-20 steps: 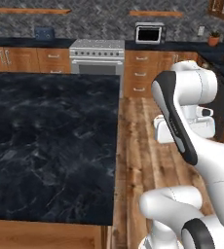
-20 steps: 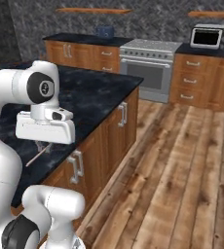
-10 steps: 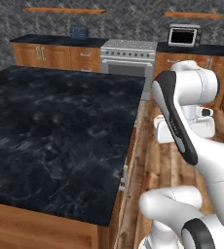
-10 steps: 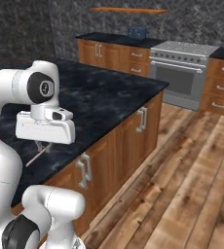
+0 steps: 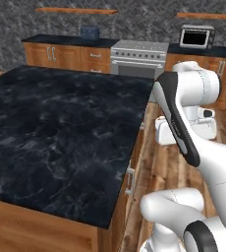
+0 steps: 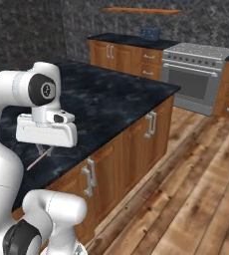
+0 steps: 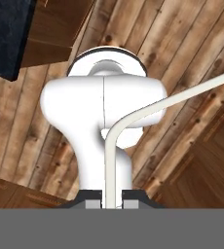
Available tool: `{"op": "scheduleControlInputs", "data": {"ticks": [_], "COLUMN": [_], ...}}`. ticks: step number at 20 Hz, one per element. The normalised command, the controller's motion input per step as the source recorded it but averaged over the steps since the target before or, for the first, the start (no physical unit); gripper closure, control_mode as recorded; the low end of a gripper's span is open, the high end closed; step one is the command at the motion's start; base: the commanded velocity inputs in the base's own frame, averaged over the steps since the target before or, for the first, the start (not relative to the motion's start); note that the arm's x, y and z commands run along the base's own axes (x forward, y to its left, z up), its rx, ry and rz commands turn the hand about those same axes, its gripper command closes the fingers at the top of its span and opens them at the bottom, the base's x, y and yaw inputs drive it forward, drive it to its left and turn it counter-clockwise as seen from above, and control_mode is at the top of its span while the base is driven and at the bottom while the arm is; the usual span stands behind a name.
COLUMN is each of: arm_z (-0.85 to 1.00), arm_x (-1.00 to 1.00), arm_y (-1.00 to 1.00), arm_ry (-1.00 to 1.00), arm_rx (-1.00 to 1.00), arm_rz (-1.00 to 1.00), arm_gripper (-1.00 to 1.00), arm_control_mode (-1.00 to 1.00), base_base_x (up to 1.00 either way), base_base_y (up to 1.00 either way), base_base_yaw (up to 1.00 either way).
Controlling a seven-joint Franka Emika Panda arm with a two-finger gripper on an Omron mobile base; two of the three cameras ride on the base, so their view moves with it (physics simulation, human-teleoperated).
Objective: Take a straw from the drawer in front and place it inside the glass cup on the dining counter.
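Note:
The dining counter (image 5: 56, 128) is a wide black veined slab on a wooden base, to the left of my arm; it also fills the middle of the right base view (image 6: 111, 99). My gripper (image 6: 43, 147) hangs under the white hand beside the counter's edge, shut on the straw (image 6: 37, 160), a thin pinkish line slanting down to the left. In the hand view the straw (image 7: 111, 160) rises pale from between the fingertips (image 7: 92, 204) and bends off to the right above the wooden floor. The glass cup and the drawer are out of view.
Cabinet doors with silver bar handles (image 6: 149, 124) line the counter's side. A steel stove (image 5: 139, 58), a microwave (image 5: 196, 37) and a worktop with wooden cabinets (image 5: 61, 54) stand along the back wall. Plank floor (image 6: 196, 199) stretches to the right.
The whole picture has shifted: the base has moved, so the counter and the stove sit further right in the left base view. The arm holds the same pose, still gripping the straw.

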Motion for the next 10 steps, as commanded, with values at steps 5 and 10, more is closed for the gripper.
{"op": "scheduleControlInputs", "data": {"ticks": [5, 10], "arm_z": [0.00, 0.00], "arm_x": [0.00, 0.00], "arm_y": [0.00, 0.00], "arm_ry": [0.00, 0.00], "arm_rx": [0.00, 0.00], "arm_rz": [0.00, 0.00], "arm_gripper": [1.00, 1.00], "arm_control_mode": [1.00, 1.00], "base_base_x": [0.37, 0.82], "base_base_y": [-0.36, -0.60], "base_base_yaw": [0.00, -0.06]}}
